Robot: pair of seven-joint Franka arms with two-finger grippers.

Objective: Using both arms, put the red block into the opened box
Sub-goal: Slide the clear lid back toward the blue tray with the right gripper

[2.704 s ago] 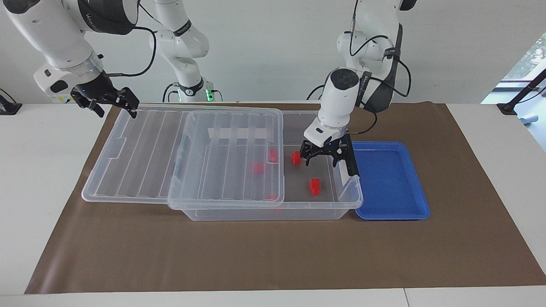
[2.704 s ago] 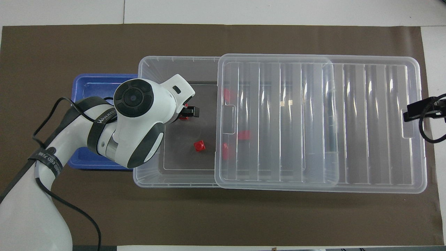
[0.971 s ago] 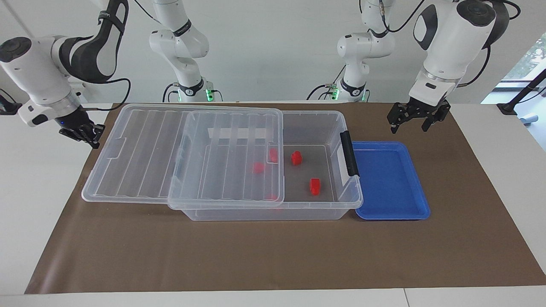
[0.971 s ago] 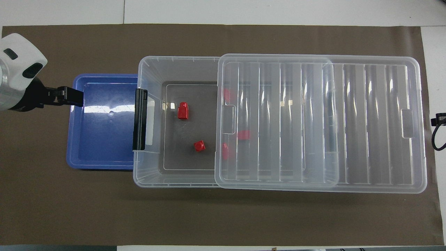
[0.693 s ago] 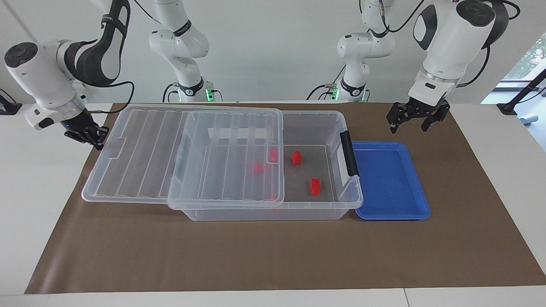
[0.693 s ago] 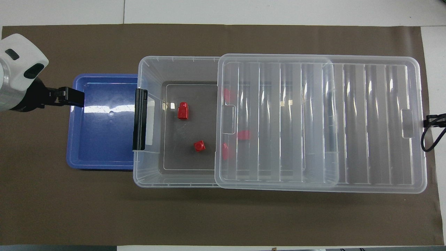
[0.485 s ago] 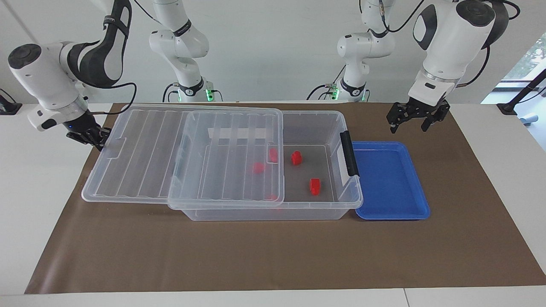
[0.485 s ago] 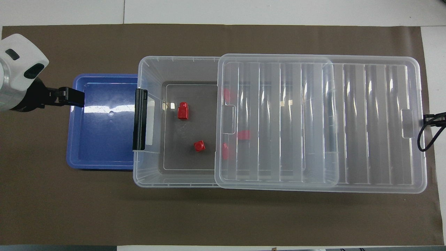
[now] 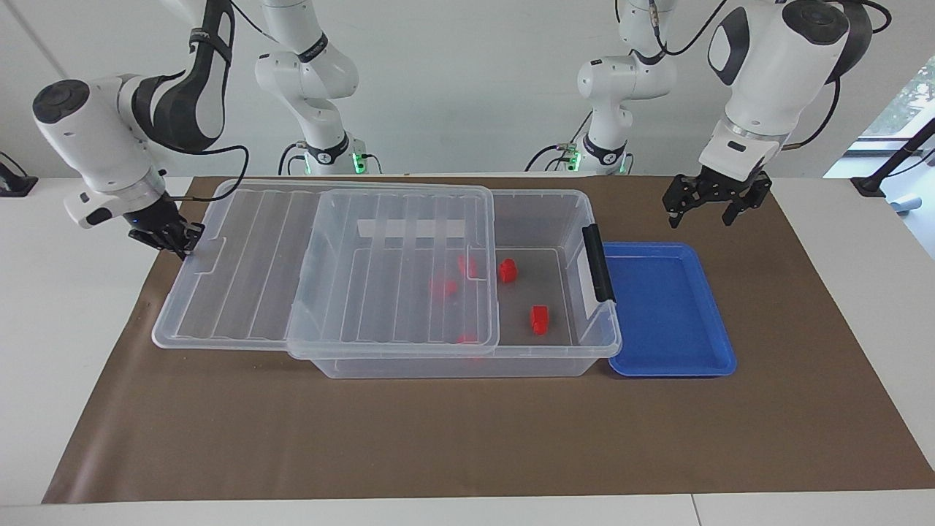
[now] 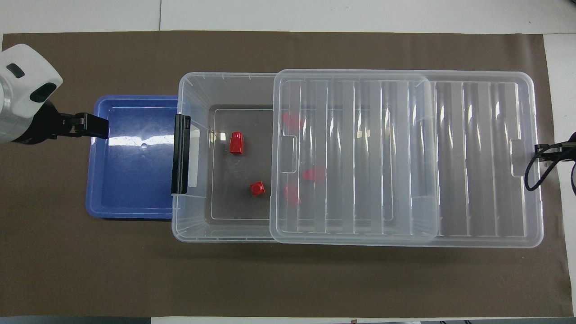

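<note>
The box [image 9: 612, 337] is a clear bin with a black latch [image 9: 597, 263] at its end toward the left arm. Its ribbed lid [image 9: 241, 256] lies slid partway over it, overhanging toward the right arm's end. Two red blocks [image 9: 507, 270] [image 9: 539, 319] lie uncovered on the box floor. Others [image 9: 442, 286] show through the lid. My right gripper [image 9: 179, 247] is shut and empty, pressed against the lid's overhanging end. My left gripper [image 9: 701, 217] hangs open and empty above the mat by the blue tray. In the overhead view the blocks [image 10: 236, 142] [image 10: 257, 188] sit between latch [image 10: 181, 153] and lid [image 10: 472, 157].
A shallow blue tray [image 9: 668, 314] stands against the box's latch end, with nothing in it. A brown mat [image 9: 438, 438] covers the table under everything. In the overhead view the left gripper [image 10: 101, 128] overlaps the tray's rim [image 10: 92, 180], and the right gripper [image 10: 537, 153] meets the lid.
My right gripper came in against the lid's end, and the lid slid a little toward the left arm's end, covering more of the box. The left arm has risen and moved away from the box.
</note>
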